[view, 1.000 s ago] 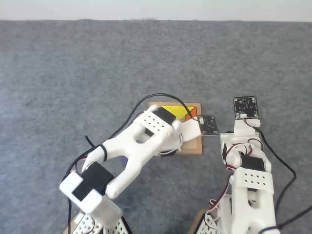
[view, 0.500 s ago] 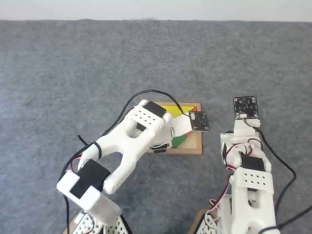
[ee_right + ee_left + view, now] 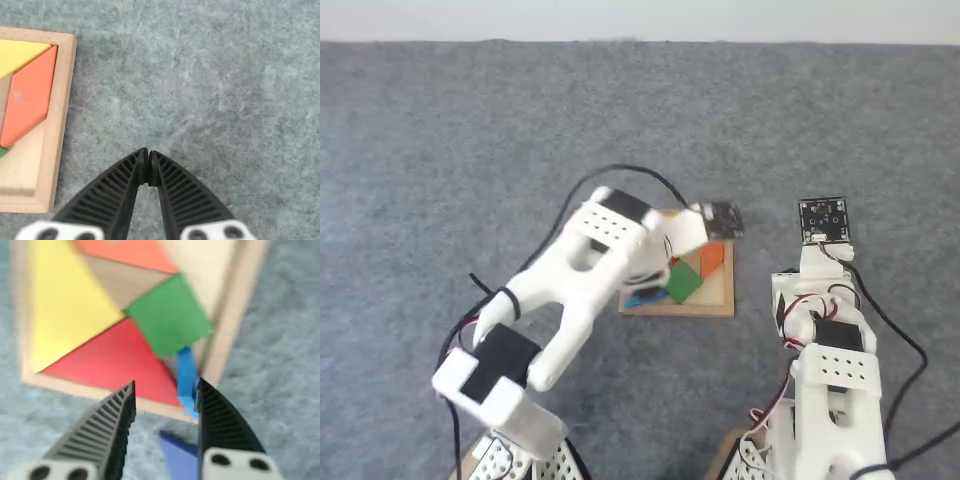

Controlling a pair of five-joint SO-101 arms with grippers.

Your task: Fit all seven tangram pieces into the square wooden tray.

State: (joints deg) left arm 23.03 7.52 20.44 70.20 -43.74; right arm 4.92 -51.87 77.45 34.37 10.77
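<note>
The square wooden tray [image 3: 686, 310] lies mid-table with yellow [image 3: 65, 305], red [image 3: 115, 360], green [image 3: 167, 315] and orange [image 3: 125, 250] pieces inside it. A light blue piece [image 3: 186, 382] stands on edge against the tray's rim [image 3: 235, 305]. A darker blue piece [image 3: 181, 461] lies on the carpet just outside. My left gripper [image 3: 165, 390] hovers open over that corner, with the light blue piece close to one finger. In the high view, blue [image 3: 644, 298] peeks out beside the left arm. My right gripper [image 3: 148, 152] is shut over bare carpet beside the tray [image 3: 62, 125].
Grey carpet covers the whole table, with wide free room at the back and left. The left arm [image 3: 580, 280] stretches across the tray's left side. A strip of bare tray floor [image 3: 20, 167] shows near the orange piece [image 3: 30, 95].
The left arm has shifted a little over the tray, uncovering the green and orange pieces and the blue one at the near edge. The right arm has stayed put.
</note>
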